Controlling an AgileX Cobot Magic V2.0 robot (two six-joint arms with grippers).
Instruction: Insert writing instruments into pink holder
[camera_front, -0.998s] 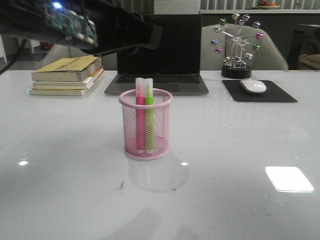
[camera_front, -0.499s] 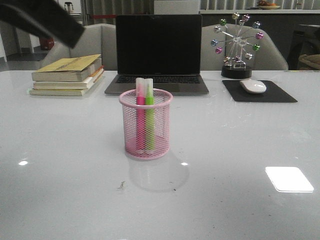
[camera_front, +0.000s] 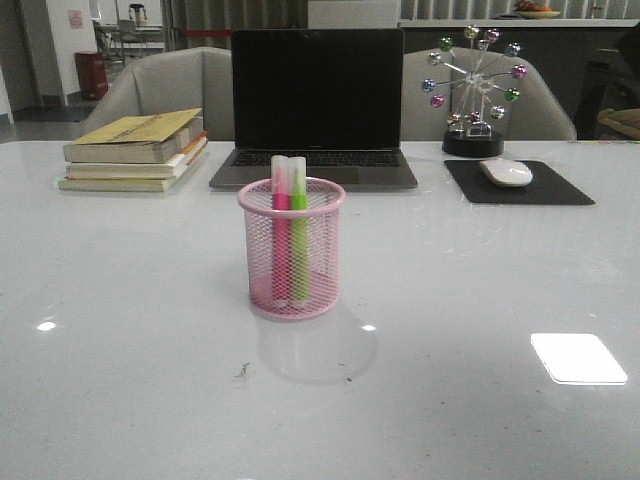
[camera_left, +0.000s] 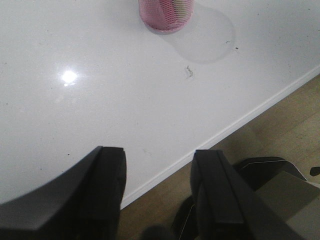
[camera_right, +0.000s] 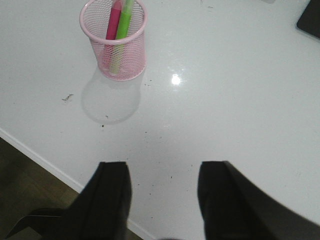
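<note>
The pink holder (camera_front: 291, 250) stands upright in the middle of the white table. Inside it stand the pink highlighter (camera_front: 281, 215) and the green highlighter (camera_front: 299, 230), side by side, their whitish caps above the rim. The right wrist view shows the pink holder (camera_right: 114, 42) with both markers in it, far from my right gripper (camera_right: 162, 175), which is open and empty over the table's near edge. In the left wrist view only the base of the holder (camera_left: 166, 14) shows; my left gripper (camera_left: 159, 162) is open and empty above the table's front edge. Only a dark bit of my right arm appears at the upper right edge of the front view.
A laptop (camera_front: 316, 105) stands behind the holder. A stack of books (camera_front: 135, 150) lies at the back left. At the back right are a mouse (camera_front: 506, 172) on a dark pad (camera_front: 517, 184) and a ball ornament (camera_front: 474, 95). The floor (camera_left: 280, 125) lies past the table's edge.
The dark left arm that crossed the upper left of the front view has withdrawn out of sight. The holder and both highlighters have not moved.
</note>
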